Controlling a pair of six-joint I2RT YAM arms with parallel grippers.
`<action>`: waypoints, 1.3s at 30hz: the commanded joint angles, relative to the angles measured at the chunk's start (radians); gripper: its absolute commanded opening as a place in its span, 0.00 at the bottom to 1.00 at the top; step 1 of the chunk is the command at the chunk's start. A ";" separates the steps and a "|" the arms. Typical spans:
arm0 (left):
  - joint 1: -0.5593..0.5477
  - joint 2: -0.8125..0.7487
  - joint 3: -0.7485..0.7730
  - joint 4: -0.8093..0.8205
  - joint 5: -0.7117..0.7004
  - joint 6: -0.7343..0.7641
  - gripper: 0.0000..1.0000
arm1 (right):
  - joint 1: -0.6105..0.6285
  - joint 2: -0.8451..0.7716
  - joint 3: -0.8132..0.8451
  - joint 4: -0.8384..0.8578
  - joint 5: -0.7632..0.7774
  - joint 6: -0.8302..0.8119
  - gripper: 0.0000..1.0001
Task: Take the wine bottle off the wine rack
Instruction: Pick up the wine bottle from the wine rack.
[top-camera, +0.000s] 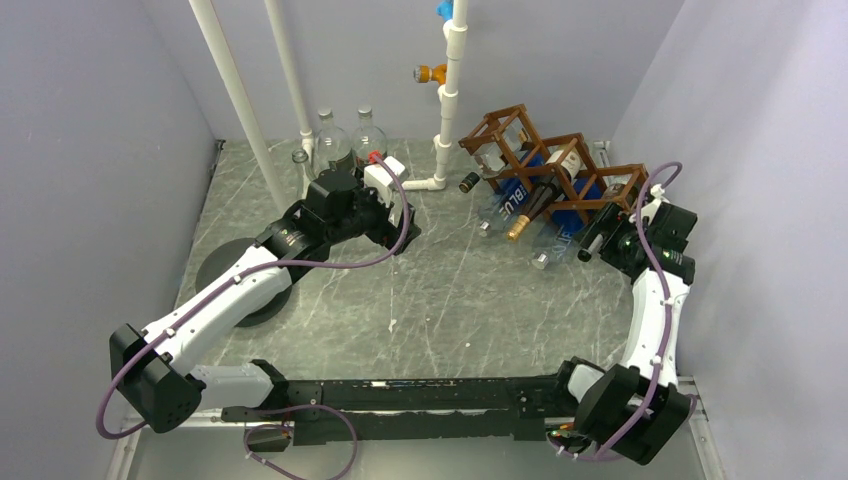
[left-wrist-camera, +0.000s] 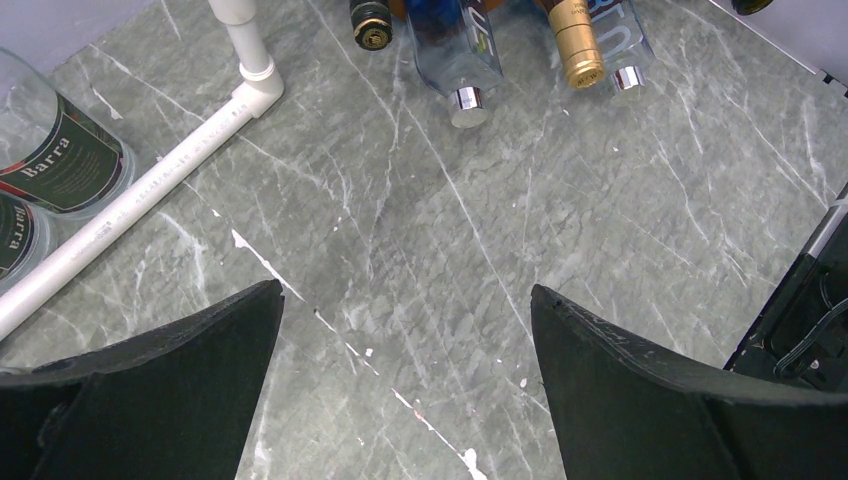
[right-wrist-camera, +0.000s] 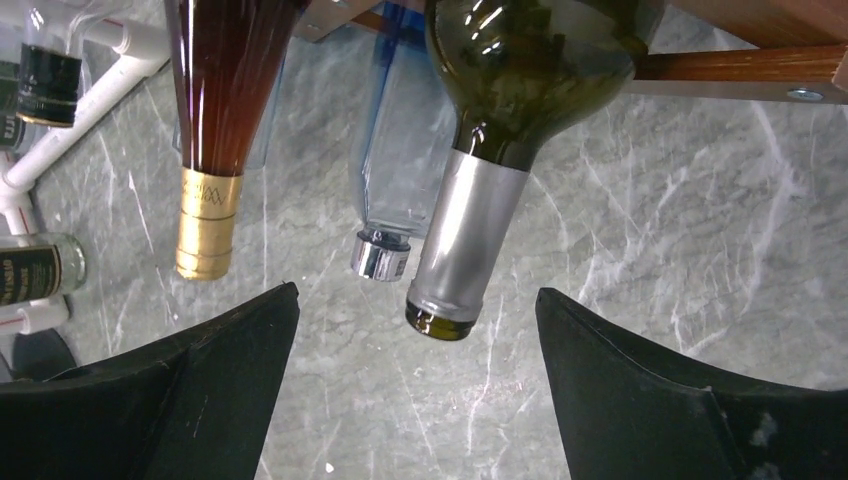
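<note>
The right pincer (right-wrist-camera: 415, 291) is released. Its two black fingers (right-wrist-camera: 200, 380) are spread wide, and the mouth of the dark green wine bottle (right-wrist-camera: 520, 60) sits between the fingertips without touching either. That bottle has a neck wrapped in silver foil. It lies in the wine rack (top-camera: 560, 165) at the rack's right end, with its neck sloping down toward the marbled grey surface (top-camera: 450, 300).

To its left in the right wrist view are a clear blue-tinted bottle (right-wrist-camera: 400, 150) with a chrome cap and an amber bottle (right-wrist-camera: 225, 80) with a gold foil neck. Both are also lodged in the rack, and one of its wooden slats crosses the top right corner of that view.

Seen from above, the rack stands at the far right of the surface, slanting from back left to front right. A dark-capped bottle (top-camera: 470, 183) pokes out at its left end, and the right arm reaches up to the rack along the right wall.

The left pincer (left-wrist-camera: 405, 288) is likewise released and grasps nothing. It hovers over bare surface well apart from the rack and faces the row of bottle necks. A white PVC pipe (left-wrist-camera: 150, 190) lies on the surface to its left, with two bottles labelled "Barra" (left-wrist-camera: 65, 165) just behind it. Whether they touch the pipe is hard to tell from this angle.
</note>
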 joint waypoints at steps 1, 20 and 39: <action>-0.002 -0.033 -0.002 0.024 -0.010 0.023 1.00 | -0.008 0.031 -0.019 0.116 0.016 0.070 0.88; -0.001 -0.027 -0.004 0.024 -0.018 0.024 0.99 | -0.007 0.153 -0.136 0.443 0.056 0.216 0.66; -0.002 -0.020 -0.005 0.025 -0.018 0.024 0.99 | 0.010 0.199 -0.196 0.603 0.032 0.308 0.54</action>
